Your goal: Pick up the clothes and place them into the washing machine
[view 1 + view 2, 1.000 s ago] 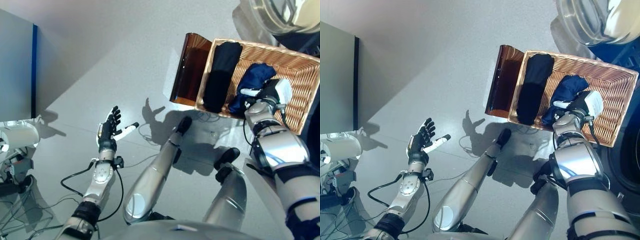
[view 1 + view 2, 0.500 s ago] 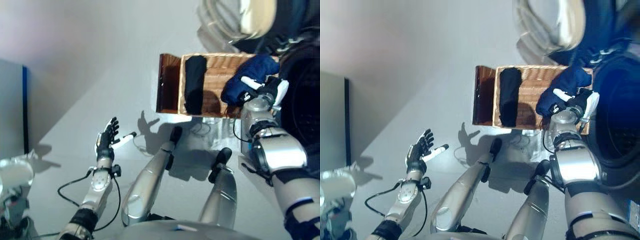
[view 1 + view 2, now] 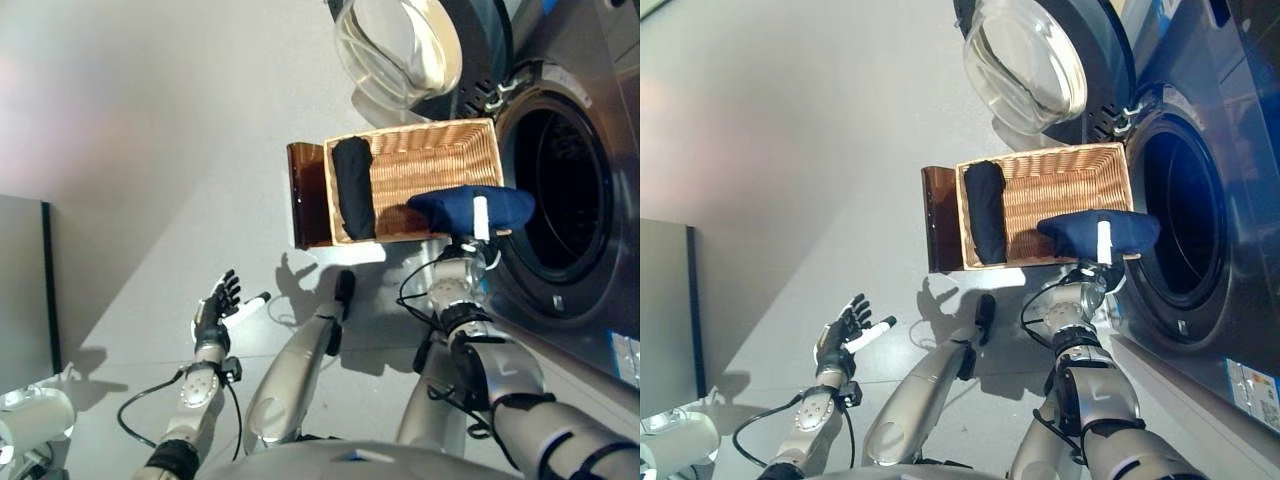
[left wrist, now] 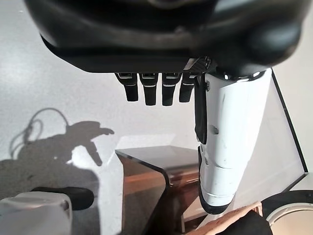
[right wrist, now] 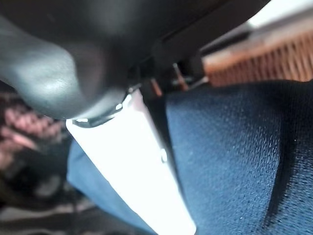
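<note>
My right hand (image 3: pixel 476 232) is shut on a dark blue garment (image 3: pixel 452 208) and holds it up in front of the washing machine's round opening (image 3: pixel 560 200), at the near right corner of the wicker basket (image 3: pixel 430 160). Its white thumb presses on the blue cloth (image 5: pixel 230 161) in the right wrist view. A black garment (image 3: pixel 353 186) lies along the basket's left side. My left hand (image 3: pixel 215 310) is open and empty over the floor at lower left; its straight fingers (image 4: pixel 154 88) show in the left wrist view.
The basket is beside the washing machine (image 3: pixel 1230 120), with a curved, see-through brown stand at its left end. The machine's glass door (image 3: pixel 400 50) stands swung open behind the basket. A grey cabinet (image 3: pixel 20 290) stands at the far left. Bare grey floor (image 3: pixel 150 150) lies left of the basket.
My right hand has lifted the blue garment out of the basket and carried it right, up to the machine's opening. The camera has turned toward the machine. My left hand has stayed in place.
</note>
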Robot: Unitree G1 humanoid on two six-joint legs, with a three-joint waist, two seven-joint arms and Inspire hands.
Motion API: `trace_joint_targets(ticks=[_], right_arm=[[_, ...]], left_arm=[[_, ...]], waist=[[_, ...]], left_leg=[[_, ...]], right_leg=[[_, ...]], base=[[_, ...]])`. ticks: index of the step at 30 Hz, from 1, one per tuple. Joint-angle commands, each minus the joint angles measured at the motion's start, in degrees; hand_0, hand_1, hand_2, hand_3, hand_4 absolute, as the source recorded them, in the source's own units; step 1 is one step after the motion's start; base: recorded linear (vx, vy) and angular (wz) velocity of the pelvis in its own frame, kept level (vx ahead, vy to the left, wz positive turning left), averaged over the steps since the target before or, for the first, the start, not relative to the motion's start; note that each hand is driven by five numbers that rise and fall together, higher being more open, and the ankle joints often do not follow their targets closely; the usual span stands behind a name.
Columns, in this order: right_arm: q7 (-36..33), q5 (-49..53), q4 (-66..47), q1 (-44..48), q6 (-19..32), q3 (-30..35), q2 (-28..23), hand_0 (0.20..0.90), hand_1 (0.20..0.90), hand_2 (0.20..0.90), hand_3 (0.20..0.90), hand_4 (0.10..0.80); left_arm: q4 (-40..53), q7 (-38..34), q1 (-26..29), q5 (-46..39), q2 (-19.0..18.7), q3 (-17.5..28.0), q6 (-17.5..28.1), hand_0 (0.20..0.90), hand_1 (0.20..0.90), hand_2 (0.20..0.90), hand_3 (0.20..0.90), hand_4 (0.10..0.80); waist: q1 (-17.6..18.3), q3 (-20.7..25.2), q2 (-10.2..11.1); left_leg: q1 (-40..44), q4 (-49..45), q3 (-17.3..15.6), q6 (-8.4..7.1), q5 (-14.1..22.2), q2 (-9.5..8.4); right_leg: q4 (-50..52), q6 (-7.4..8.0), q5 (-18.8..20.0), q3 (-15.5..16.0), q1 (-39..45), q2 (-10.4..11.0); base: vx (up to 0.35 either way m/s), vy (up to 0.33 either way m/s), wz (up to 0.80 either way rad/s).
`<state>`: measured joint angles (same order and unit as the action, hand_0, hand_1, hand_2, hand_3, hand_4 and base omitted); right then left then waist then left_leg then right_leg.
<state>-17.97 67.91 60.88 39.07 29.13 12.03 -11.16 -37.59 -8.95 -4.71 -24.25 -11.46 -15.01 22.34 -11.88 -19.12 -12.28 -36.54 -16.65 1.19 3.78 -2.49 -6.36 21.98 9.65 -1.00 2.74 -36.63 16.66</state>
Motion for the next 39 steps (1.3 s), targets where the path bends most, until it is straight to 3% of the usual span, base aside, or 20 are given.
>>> trace_joint_targets(ticks=[1, 6, 10, 12, 13, 14, 15, 18, 19, 20, 26, 32, 39], right_arm=[[0.8, 0.2, -6.7, 0.8, 7.0, 2.8, -5.0, 0.2, 0.2, 0.2, 0.2, 0.3], [-1.3, -0.1, -8.4, 3.2, 9.0, 4.8, -7.1, 0.2, 0.2, 0.2, 0.2, 0.3], [-8.8, -4.7, -9.2, 6.0, 11.6, 8.2, -11.6, 0.2, 0.2, 0.2, 0.2, 0.3], [-13.1, -9.2, -10.4, 8.1, 11.6, 9.3, -17.0, 0.2, 0.2, 0.2, 0.2, 0.3], [-16.4, -13.2, -11.8, 10.4, 11.1, 9.1, -21.4, 0.2, 0.2, 0.2, 0.2, 0.3], [-18.3, -15.1, -12.4, 15.2, 11.0, 7.4, -29.3, 0.2, 0.2, 0.2, 0.2, 0.3], [-19.0, -16.0, -13.4, 18.5, 11.3, 5.1, -32.7, 0.2, 0.2, 0.2, 0.2, 0.3], [-19.7, -17.2, -15.5, 21.6, 11.3, 2.0, -35.6, 0.2, 0.2, 0.2, 0.2, 0.3], [-19.9, -17.8, -15.8, 21.7, 11.0, 1.1, -35.3, 0.499, 0.499, 0.499, 0.499, 0.514], [-20.2, -18.8, -16.4, 21.5, 10.3, 0.6, -34.5, 0.9, 0.9, 0.9, 0.9, 0.8], [-15.2, -17.7, -6.6, 18.6, 4.6, -0.5, -30.7, 0.9, 0.9, 0.9, 0.9, 0.8], [-13.2, -16.7, -3.1, 15.8, 3.9, -0.5, -24.4, 0.9, 0.9, 0.9, 0.9, 0.8], [-12.5, -19.5, 0.8, 13.0, 1.0, -2.2, -20.5, 0.9, 0.9, 0.9, 0.9, 0.8]], left_arm=[[1.0, -0.3, -2.0, -1.5, -2.4, 0.3, 3.8, 0.9, 0.9, 0.9, 0.9, 0.8], [0.3, -0.7, -1.7, -1.6, -2.3, -0.4, 4.1, 0.9, 0.9, 0.9, 0.9, 0.8], [-0.7, -1.7, -1.3, -1.4, -2.5, -1.3, 4.5, 0.9, 0.9, 0.9, 0.9, 0.8], [-0.4, -1.9, -1.6, -1.3, -3.2, -1.1, 5.0, 0.9, 0.9, 0.9, 0.9, 0.8], [0.4, -1.9, -1.6, -1.5, -3.6, -1.0, 5.5, 0.9, 0.9, 0.9, 0.9, 0.8], [1.6, -1.7, -2.3, -1.6, -5.0, -1.1, 6.1, 0.9, 0.9, 0.9, 0.9, 0.8], [2.1, -1.9, -2.8, -2.0, -5.6, -1.0, 6.4, 0.9, 0.9, 0.9, 0.9, 0.8], [2.7, -2.4, -2.9, -2.5, -5.6, -0.7, 6.2, 0.9, 0.9, 0.9, 0.9, 0.8], [2.3, -2.8, -2.8, -2.6, -5.7, -0.5, 6.1, 0.9, 0.9, 0.9, 0.9, 0.8], [2.1, -3.2, -2.7, -2.7, -5.6, -0.5, 6.1, 0.9, 0.9, 0.9, 0.9, 0.8], [1.5, -2.1, -2.1, -4.1, -3.8, -0.4, 6.2, 0.9, 0.9, 0.9, 0.9, 0.8], [1.1, -1.1, -2.3, -4.9, -3.0, 0.1, 5.8, 0.9, 0.9, 0.9, 0.9, 0.8], [-1.0, -1.8, -2.8, -3.1, -3.4, 1.9, 5.2, 0.9, 0.9, 0.9, 0.9, 0.8]], waist=[[-0.5, 2.8, -2.5], [-0.6, 3.1, -3.8], [-0.4, 3.9, -5.0], [-0.3, 4.6, -5.7], [-0.5, 4.9, -6.4], [-0.7, 5.7, -6.7], [-0.9, 6.0, -7.0], [-0.5, 5.9, -7.1], [-0.4, 6.0, -7.0], [-0.1, 6.0, -7.0], [0.7, 5.8, -7.1], [0.5, 5.9, -7.6], [0.3, 4.8, -5.2]], left_leg=[[-2.5, 0.3, -0.2, -2.66, 1.4, -1.43], [-2.5, 0.5, -0.4, -2.74, 1.3, -1.59], [-2.2, 0.7, -1.1, -2.82, 1.7, -1.81], [-2.0, 0.8, -1.3, -2.82, 2.0, -2.09], [-2.2, 0.9, -1.6, -2.77, 2.1, -2.32], [-2.1, 1.2, -1.8, -2.79, 2.1, -2.61], [-2.1, 1.4, -2.2, -2.83, 2.0, -2.58], [-2.1, 2.0, -3.1, -2.71, 1.9, -2.33], [-2.0, 2.0, -3.5, -2.57, 2.0, -2.26], [-2.0, 2.1, -3.8, -2.43, 2.0, -2.13], [-1.7, 2.1, -5.0, -2.18, 2.3, -1.57], [-1.7, 2.5, -4.1, -2.48, 1.6, -1.44], [-2.0, 1.5, -3.1, -2.74, 1.2, -0.92]], right_leg=[[0.7, -6.42, -2.4, 1.5, 0.6, -2.2], [0.9, -6.34, -2.4, 0.7, 0.3, -2.2], [0.7, -6.17, -2.5, -0.3, 0.2, -2.1], [0.4, -5.99, -2.4, -0.9, 0.0, -1.8], [0.3, -5.78, -2.1, -1.3, -0.3, -1.6], [-0.1, -5.48, -1.9, -2.1, -0.7, -1.3], [-0.2, -5.32, -1.6, -2.6, -0.9, -1.2], [-0.5, -5.15, -1.1, -3.7, -1.8, -1.5], [-0.4, -5.17, -1.0, -4.2, -2.1, -1.7], [-0.5, -5.19, -0.9, -4.5, -2.4, -1.9], [-1.1, -5.27, -0.1, -5.5, -2.6, -2.5], [-0.6, -5.71, -0.4, -4.4, -2.5, -2.8], [0.3, -6.03, -0.6, -2.8, -1.5, -3.2]], base=[[0.015, 0.027, 0.03], [0.006, 0.004, -0.01], [0.043, 0.035, -0.02], [0.037, 0.067, -0.02], [0.032, 0.105, -0.05], [0.03, 0.114, -0.14], [0.021, 0.08, -0.13], [0.013, 0.049, -0.14], [0.025, 0.036, -0.27], [0.029, 0.037, -0.32], [-0.005, -0.001, -0.18], [-0.024, -0.019, -0.04], [-0.043, -0.056, 0.09]])
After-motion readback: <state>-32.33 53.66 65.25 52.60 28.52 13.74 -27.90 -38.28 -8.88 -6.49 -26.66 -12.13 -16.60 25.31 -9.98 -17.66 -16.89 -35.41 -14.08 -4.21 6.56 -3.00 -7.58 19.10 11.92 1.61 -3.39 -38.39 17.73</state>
